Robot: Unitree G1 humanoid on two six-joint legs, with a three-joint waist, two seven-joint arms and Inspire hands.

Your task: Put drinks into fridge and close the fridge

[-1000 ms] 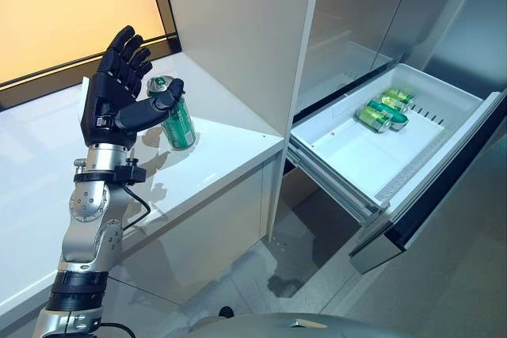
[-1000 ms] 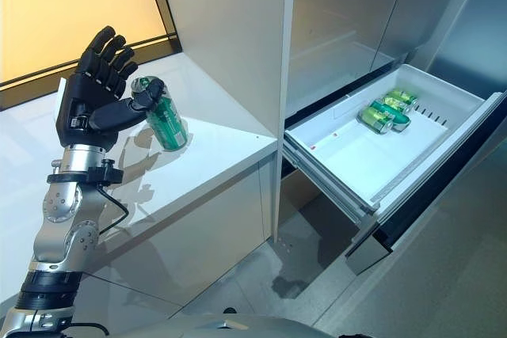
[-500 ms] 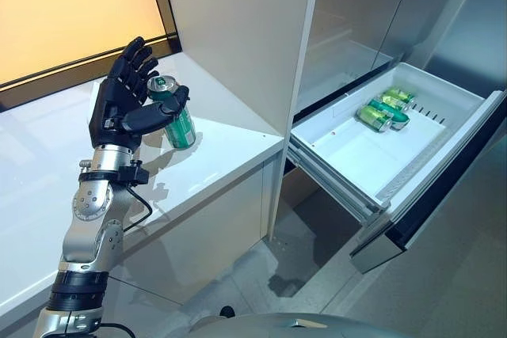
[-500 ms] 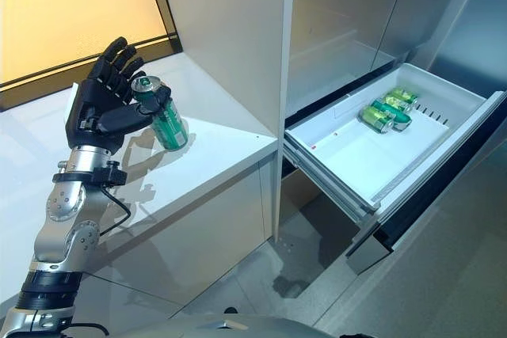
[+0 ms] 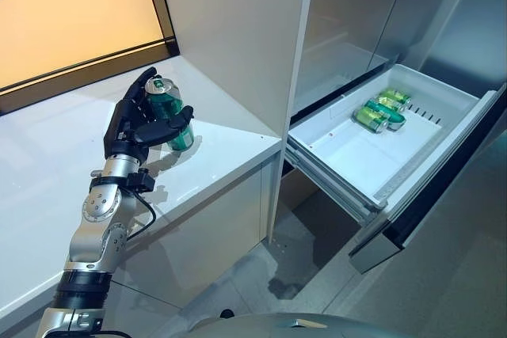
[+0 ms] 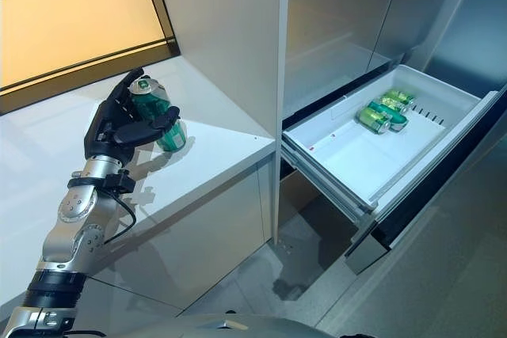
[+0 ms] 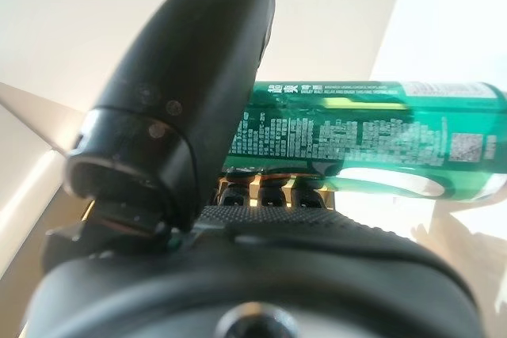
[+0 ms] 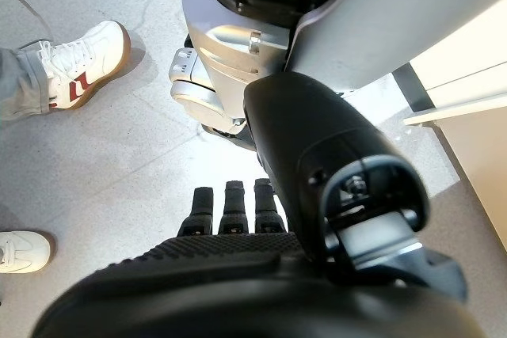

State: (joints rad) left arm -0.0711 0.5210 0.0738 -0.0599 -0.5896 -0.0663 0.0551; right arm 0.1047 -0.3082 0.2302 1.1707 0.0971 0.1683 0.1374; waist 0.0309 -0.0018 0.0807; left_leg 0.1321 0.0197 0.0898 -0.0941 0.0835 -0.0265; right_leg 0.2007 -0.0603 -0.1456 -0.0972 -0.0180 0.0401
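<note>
A green drink can stands on the white countertop near the tall fridge side panel. My left hand is open round it: the thumb crosses its front and the fingers lie behind it. The left wrist view shows the thumb over the can. The fridge drawer is pulled out to the right, with three green cans lying at its far end. My right hand hangs low over the floor, fingers straight, holding nothing.
The tall white panel rises just right of the can, between the counter and the drawer. An orange-lit window strip backs the counter. A person's white shoes stand on the grey floor near my right hand.
My left hand moved lower round the can, fingers still spread, thumb across the front. The can has stayed on the counter. The drawer is unchanged.
</note>
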